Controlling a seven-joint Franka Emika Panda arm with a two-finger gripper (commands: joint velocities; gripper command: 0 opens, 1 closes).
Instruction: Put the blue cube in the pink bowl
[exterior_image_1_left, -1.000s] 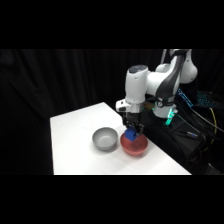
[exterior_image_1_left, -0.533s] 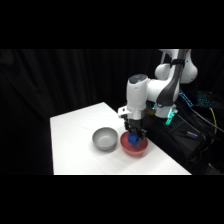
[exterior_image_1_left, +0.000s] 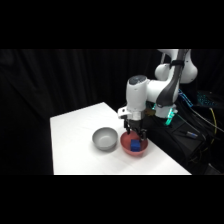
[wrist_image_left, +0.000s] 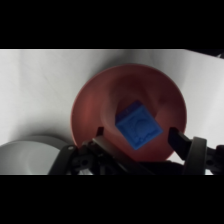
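Observation:
The blue cube (exterior_image_1_left: 135, 145) lies inside the pink bowl (exterior_image_1_left: 142, 150), tilted on the bowl's floor. My gripper (exterior_image_1_left: 134, 132) hangs just above the bowl, open. In the wrist view its two fingertips (wrist_image_left: 100, 134) stand apart on either side of the blue cube (wrist_image_left: 138, 125), with gaps between them and the cube's faces. The pink bowl (wrist_image_left: 90, 107) fills the middle of that view.
A grey bowl (exterior_image_1_left: 105, 138) stands right beside the pink one on its left, and its rim (wrist_image_left: 30, 152) shows at the wrist view's lower left. The white table (exterior_image_1_left: 75, 150) ends close to the right of the pink bowl, with dark equipment and cables beyond.
The gripper came down over the pink bowl with the cube between its fingers and has opened. The cube now rests in the bowl below the fingertips.

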